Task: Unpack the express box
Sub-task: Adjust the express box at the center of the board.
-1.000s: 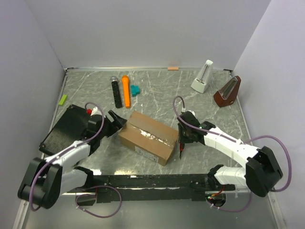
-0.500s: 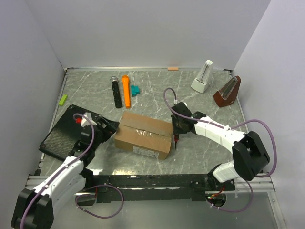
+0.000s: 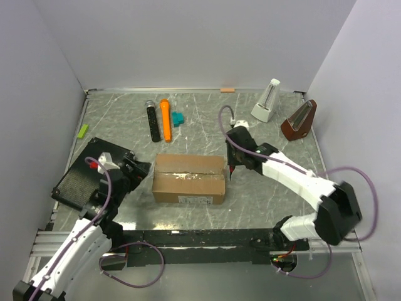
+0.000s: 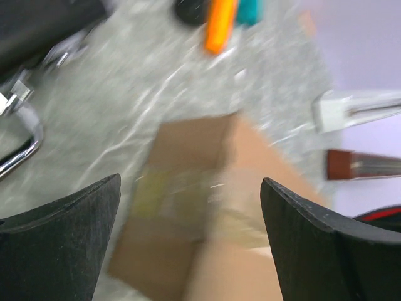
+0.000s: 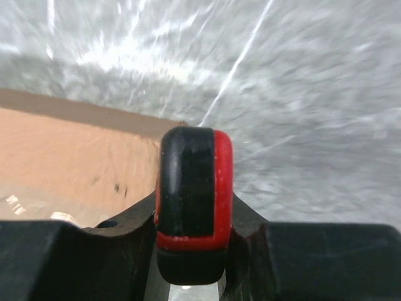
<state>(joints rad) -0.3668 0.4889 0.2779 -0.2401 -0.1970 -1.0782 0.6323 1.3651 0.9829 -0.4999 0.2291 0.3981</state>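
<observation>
The express box (image 3: 189, 179) is a closed brown carton with clear tape along its top seam, lying square in the middle of the table. It shows blurred in the left wrist view (image 4: 207, 207) and in the right wrist view (image 5: 69, 157). My left gripper (image 3: 139, 170) is open and empty just left of the box's left end, its fingers (image 4: 62, 244) spread wide. My right gripper (image 3: 234, 160) is shut on a red and black cutter tool (image 5: 193, 194) at the box's right end, the tool pointing down beside the far right corner.
A flat black ribbed case (image 3: 81, 172) lies at the left under the left arm. A black microphone (image 3: 152, 121), an orange stick (image 3: 166, 119) and a teal block (image 3: 178, 118) lie behind the box. A white metronome (image 3: 266, 100) and a brown metronome (image 3: 299, 120) stand at the back right.
The box has turned from a slant to lie square with the table. The left gripper drew back leftward and nearer. The right gripper moved farther back along the box's right end.
</observation>
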